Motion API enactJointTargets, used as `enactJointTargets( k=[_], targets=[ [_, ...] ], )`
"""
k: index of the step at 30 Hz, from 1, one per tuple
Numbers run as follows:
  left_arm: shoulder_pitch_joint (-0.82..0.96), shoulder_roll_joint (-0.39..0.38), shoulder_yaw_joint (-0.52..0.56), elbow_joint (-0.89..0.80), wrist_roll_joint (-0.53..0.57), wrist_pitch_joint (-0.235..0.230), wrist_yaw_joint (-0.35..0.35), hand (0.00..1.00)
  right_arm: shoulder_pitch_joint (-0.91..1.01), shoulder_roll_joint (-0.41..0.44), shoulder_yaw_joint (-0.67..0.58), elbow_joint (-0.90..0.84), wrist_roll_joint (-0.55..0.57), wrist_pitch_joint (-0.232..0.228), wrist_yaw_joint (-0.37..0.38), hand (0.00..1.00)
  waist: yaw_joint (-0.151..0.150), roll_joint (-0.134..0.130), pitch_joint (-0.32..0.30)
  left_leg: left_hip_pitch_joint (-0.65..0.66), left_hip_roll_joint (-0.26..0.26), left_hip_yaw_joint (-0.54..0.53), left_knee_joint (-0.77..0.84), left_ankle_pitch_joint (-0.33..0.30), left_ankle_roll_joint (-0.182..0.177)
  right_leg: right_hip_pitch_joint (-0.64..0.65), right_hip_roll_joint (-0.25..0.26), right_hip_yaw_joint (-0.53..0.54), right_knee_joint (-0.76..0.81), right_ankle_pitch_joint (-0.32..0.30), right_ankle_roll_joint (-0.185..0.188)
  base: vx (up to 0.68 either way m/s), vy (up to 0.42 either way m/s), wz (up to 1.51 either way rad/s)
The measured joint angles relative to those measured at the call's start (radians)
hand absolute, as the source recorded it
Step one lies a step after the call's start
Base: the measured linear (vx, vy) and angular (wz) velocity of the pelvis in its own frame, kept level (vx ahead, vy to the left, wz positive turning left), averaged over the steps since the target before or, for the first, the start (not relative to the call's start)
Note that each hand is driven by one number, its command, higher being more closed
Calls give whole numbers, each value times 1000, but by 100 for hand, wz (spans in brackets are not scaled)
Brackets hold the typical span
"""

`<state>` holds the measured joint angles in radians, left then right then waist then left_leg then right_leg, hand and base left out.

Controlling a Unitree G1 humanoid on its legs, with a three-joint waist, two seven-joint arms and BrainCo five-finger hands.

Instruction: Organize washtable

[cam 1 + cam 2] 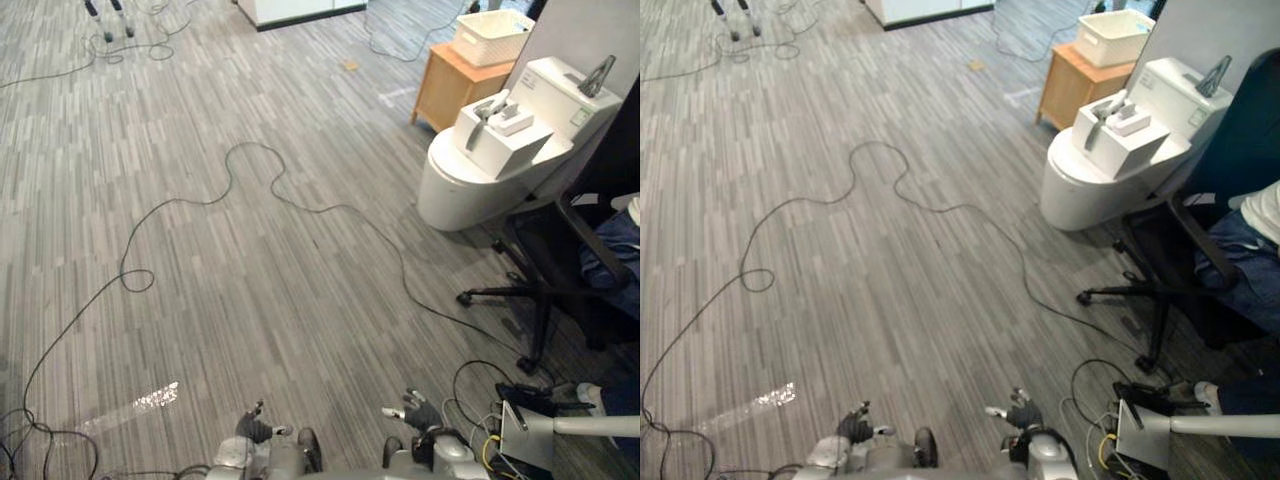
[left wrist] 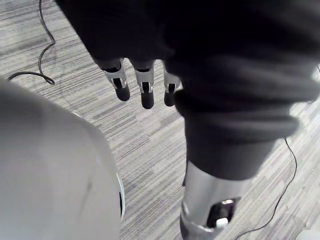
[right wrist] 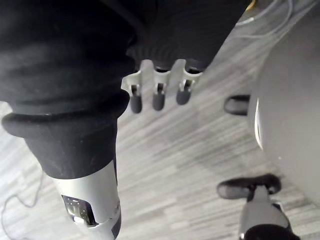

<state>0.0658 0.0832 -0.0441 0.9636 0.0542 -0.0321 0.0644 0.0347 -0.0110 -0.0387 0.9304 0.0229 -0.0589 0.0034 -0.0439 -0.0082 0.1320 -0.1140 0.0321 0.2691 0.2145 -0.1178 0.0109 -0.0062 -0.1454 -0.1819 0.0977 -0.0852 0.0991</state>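
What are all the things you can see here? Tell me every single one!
toilet: one, white, far right of the floor
box: one, white, on the toilet lid, small things inside
cabinet: one, wooden, beyond the toilet
basket: one, white, on top of the cabinet
office chair: one, black, right edge, beside the toilet
person: one, blue trousers, sitting in the office chair
floor: grey, striped
left robot hand: one, silver with dark tips, bottom edge, open, empty
right robot hand: one, same colours, bottom edge, open, empty
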Motion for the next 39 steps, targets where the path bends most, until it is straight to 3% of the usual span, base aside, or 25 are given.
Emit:
enactJointTargets(
  k=[6, 11, 14, 16, 17, 18, 19, 20, 21, 22, 23, 24, 26, 29, 39],
  targets=[
    [0, -7, 6, 22, 9, 1, 0, 0, 4, -8, 10, 33, -24, -1, 0, 0, -8, -16, -42, 68, -8, 0, -162, 97, -13, 3, 8, -9, -26, 18, -12, -62, -54, 0],
    [2, -8, 14, 27, 8, 1, 1, 0, 8, -21, 43, 36, -30, 0, 1, 0, -9, -17, -44, 79, -20, -5, -222, 140, -13, 3, 7, -15, -51, 42, -9, -63, 18, 6],
    [-11, -8, 14, 26, 6, 0, 1, 0, -4, -31, 49, 37, -32, 0, 0, 0, -30, -17, -44, 25, -35, -70, -226, 174, -15, -10, -5, -90, -49, 46, -6, -73, 24, 65],
    [-11, -8, 15, 26, 2, 0, 2, 0, -10, -32, 49, 37, -33, 2, 0, 0, -25, -15, -42, -2, -41, -107, -237, 198, -10, -27, -5, -129, -39, 44, -7, -125, 2, 75],
    [-10, -10, 15, 23, -3, 0, 2, 0, -22, -35, 49, 37, -34, 2, 1, 0, -22, -8, -41, -27, -42, -143, -236, 214, -15, -55, 0, -153, -10, 33, -21, -149, -33, 75],
    [-8, -10, 14, 13, -3, 0, 2, 0, -37, -40, 49, 36, -36, 3, 0, 0, -23, 1, -42, -44, -44, -192, -273, 242, -71, -83, 3, -179, 8, 24, -43, -122, -12, 74],
    [-13, -1, 15, 6, -4, 0, 2, 0, -36, -38, 48, 37, -39, 3, 0, 0, -25, -8, -47, -43, -45, -191, -310, 212, -111, -100, -11, -189, 5, 28, -54, -60, 31, 61],
    [-29, 7, 37, 6, -4, 1, 2, 0, -57, -15, 43, 35, -44, -1, -1, 0, -20, -44, -27, -108, -55, -136, -83, 127, -36, -126, -65, -213, 27, 36, -43, -34, 52, 33],
    [-26, 3, 57, -2, -4, 1, 0, 0, -61, -16, 44, 24, -44, -2, -1, 0, -25, -53, -22, -138, -45, -119, 98, 64, -5, -137, -81, -215, 51, 35, -44, -26, 13, 24],
    [-6, -8, 75, -8, -4, -1, 3, 0, -48, -25, 46, 10, -51, -2, 0, 0, -24, -29, -29, -114, 4, -112, 212, -4, -68, -130, -76, -231, 68, 33, -43, -53, 39, 24],
    [-9, -32, 83, -10, -3, -1, 2, 0, -45, -44, 42, -3, -57, -3, -2, 0, -35, 21, -35, -97, 23, -131, 156, -51, -107, -137, -48, -249, 66, 31, -39, -55, 76, 39],
    [-14, -44, 79, -11, -3, -4, 2, 0, -44, -53, 39, 0, -65, 2, -1, 0, -45, 37, -41, -80, 19, -127, 94, -52, -99, -142, -44, -256, 46, 42, -31, -59, 108, 58],
    [-16, -38, 77, -11, -3, -12, 1, 0, -38, -43, 41, 7, -73, 3, 1, 0, -48, 37, -42, -61, 5, -131, -29, -13, -52, -151, -39, -281, 1, 77, -36, -84, 46, 37],
    [18, -37, 85, -3, -2, 0, 1, 0, -45, -25, 52, 28, -75, 5, 2, 0, -21, 25, -42, -47, 2, -129, -85, 19, -52, -154, -30, -276, -30, 104, -47, -82, -11, -3],
    [30, -36, 107, 1, -3, -1, 2, 0, -41, -38, 96, 37, -141, 2, 2, 0, -27, 0, -57, 22, 5, -154, -214, 95, -67, -120, 2, -292, -74, 120, -56, -51, -24, 2]
  ],
)
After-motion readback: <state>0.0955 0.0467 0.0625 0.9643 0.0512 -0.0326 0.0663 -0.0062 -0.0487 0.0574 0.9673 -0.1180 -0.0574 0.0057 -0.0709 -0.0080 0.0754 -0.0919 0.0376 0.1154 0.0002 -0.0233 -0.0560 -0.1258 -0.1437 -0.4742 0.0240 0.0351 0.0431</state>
